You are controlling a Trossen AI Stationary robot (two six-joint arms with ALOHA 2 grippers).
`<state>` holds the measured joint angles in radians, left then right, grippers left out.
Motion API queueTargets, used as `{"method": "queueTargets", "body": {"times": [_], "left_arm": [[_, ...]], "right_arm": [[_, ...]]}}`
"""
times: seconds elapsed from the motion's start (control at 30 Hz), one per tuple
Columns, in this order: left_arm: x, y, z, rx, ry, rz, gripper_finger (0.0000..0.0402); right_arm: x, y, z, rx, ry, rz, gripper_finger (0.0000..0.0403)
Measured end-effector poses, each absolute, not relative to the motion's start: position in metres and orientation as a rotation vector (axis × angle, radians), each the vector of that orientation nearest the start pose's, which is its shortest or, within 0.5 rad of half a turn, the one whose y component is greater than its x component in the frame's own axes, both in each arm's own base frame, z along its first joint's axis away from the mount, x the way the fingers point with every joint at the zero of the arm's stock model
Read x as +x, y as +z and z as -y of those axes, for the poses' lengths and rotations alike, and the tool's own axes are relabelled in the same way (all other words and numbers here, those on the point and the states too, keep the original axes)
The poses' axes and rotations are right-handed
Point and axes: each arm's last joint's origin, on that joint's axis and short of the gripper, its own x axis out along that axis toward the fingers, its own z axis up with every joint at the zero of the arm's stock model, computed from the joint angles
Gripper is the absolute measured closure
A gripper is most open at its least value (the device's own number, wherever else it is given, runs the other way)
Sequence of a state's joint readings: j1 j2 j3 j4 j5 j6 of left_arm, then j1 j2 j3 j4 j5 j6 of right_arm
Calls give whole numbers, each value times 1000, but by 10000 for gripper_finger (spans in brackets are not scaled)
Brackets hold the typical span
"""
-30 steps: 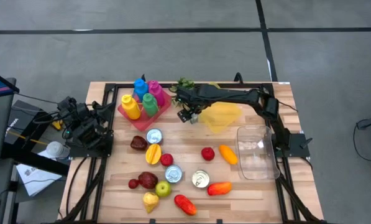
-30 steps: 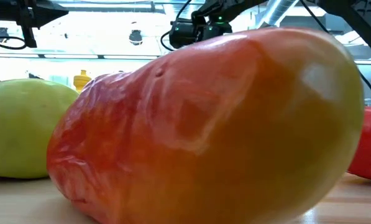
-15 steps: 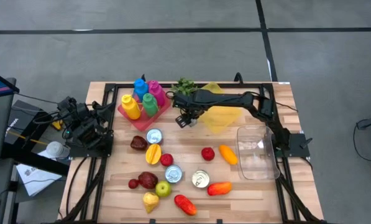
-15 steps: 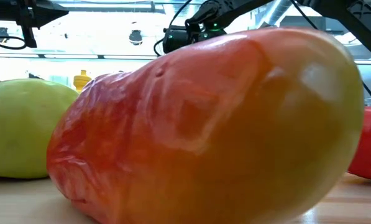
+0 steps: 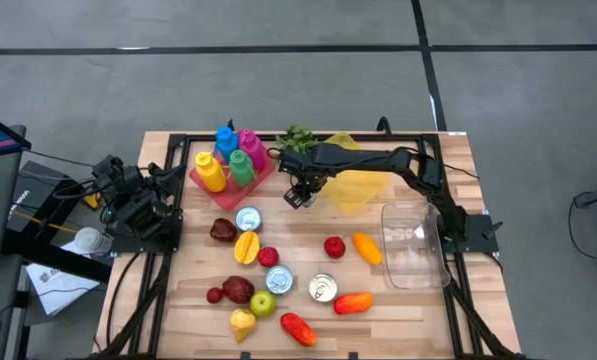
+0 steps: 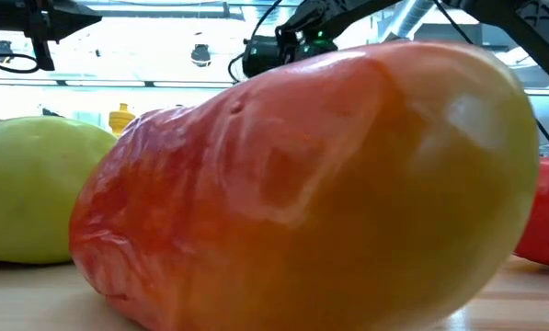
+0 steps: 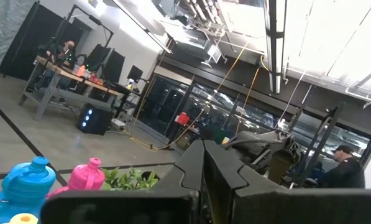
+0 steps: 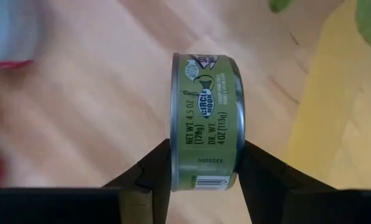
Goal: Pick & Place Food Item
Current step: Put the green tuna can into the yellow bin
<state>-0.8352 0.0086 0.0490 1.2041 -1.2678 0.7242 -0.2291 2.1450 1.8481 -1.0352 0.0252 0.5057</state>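
From above, the right gripper (image 5: 296,192) hangs just beside the red tray of coloured plastic bottles (image 5: 230,160), while the left gripper (image 5: 106,172), jaws shut, waits close beside that tray. At the right wrist, its dark fingers (image 8: 153,171) clamp a flat green-labelled metal can (image 8: 206,138) on edge above the wooden table (image 8: 92,106).

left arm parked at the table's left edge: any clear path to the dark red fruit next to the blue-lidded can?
Probably yes. The left gripper sits folded at the left edge, fingers shut, and the wood between it and the dark red fruit looks bare. The bottle tray lies farther back, off that line.
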Motion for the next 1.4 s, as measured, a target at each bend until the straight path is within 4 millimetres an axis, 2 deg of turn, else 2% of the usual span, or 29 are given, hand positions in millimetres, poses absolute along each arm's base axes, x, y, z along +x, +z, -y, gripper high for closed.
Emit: {"method": "queueTargets", "body": {"times": [0.1,0.23,0.37,0.5,0.63,0.77,0.9,1.0,1.2,1.4], "left_arm": [[36,248,-2,-395,545,429,402],[36,248,-2,-394,545,429,402],[36,248,-2,-395,545,429,402],[36,248,-2,-394,545,429,402],[36,248,-2,-394,545,429,402],[36,248,-2,-393,545,428,402],[36,248,-1,-392,545,428,402],[36,248,-1,-392,545,428,402],[36,248,-1,-392,545,427,402],[36,248,-1,-391,545,427,402]], "right_arm": [[417,247,101,557,-482,-1190,259],[399,282,111,557,-431,-1119,259],[367,318,129,546,-458,-1072,259],[335,328,157,577,-530,-1034,259],[309,315,188,664,-570,-968,259],[296,281,208,806,-550,-884,259],[291,250,214,860,-589,-875,259],[287,236,218,868,-605,-867,259],[277,218,223,912,-645,-859,259],[281,208,223,947,-636,-770,259]]}}
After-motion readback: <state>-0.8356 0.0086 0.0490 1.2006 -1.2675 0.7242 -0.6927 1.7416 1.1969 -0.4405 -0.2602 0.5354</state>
